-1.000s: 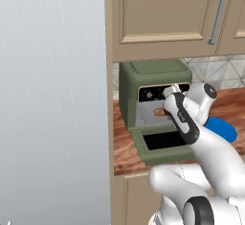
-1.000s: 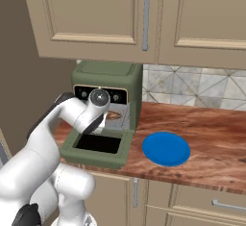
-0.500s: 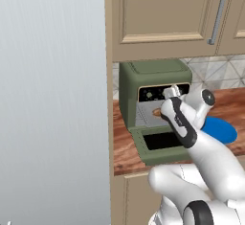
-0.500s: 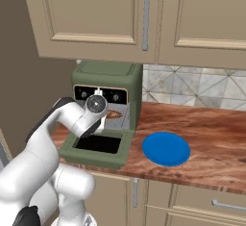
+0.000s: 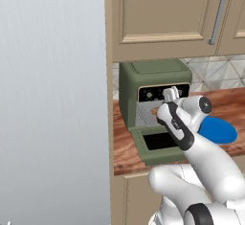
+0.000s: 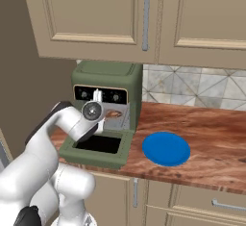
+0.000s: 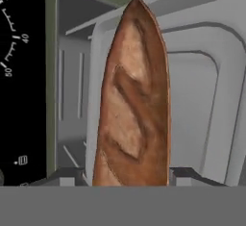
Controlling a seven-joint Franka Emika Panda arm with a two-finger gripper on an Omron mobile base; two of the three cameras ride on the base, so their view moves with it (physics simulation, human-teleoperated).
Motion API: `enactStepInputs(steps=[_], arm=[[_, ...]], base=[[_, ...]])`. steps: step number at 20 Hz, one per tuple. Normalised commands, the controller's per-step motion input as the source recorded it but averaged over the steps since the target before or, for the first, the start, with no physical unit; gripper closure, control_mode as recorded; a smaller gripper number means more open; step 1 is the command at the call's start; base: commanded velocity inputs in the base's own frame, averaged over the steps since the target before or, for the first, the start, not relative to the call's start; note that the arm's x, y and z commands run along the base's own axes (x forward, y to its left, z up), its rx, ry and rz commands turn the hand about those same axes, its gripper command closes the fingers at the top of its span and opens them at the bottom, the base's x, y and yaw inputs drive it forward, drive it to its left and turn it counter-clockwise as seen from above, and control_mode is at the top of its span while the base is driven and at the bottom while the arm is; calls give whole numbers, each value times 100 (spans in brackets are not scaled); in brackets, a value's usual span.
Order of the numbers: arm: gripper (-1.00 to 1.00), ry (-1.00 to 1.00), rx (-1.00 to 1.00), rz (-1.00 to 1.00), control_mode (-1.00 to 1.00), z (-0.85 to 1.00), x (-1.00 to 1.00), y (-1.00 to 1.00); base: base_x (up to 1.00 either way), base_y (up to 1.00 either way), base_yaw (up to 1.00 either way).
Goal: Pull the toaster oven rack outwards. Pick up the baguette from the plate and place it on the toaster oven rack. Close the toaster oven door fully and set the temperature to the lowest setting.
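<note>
Beneath beige cabinets, on the bench, the hand [image 7: 129, 179], fingers flanking the baguette [image 7: 132, 100] at the oven [image 5: 153, 80] mouth, seems mid-placement; next, withdraw and close the door [image 6: 98, 148].

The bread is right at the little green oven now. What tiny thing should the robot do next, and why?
Probably open the fingers wider and back the gripper straight out. The bread already sits at the oven opening, the blue plate is bare, and the door hangs down, waiting to be shut.
</note>
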Motion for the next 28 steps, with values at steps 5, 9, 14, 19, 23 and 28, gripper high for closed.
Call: enactStepInputs(steps=[5,9,14,19,23,28], arm=[[-100,1,0,0,-100,0,8,0],[-100,1,0,0,-100,0,1,0],[-100,7,-1,0,-100,0,0,0],[-100,26,-3,0,-100,2,0,0],[-100,22,0,0,-100,15,0,0],[-100,22,0,0,-100,9,0,-6]], base=[[0,0,0],[0,0,0],[0,0,0],[0,0,0],[0,0,0],[0,0,0]])
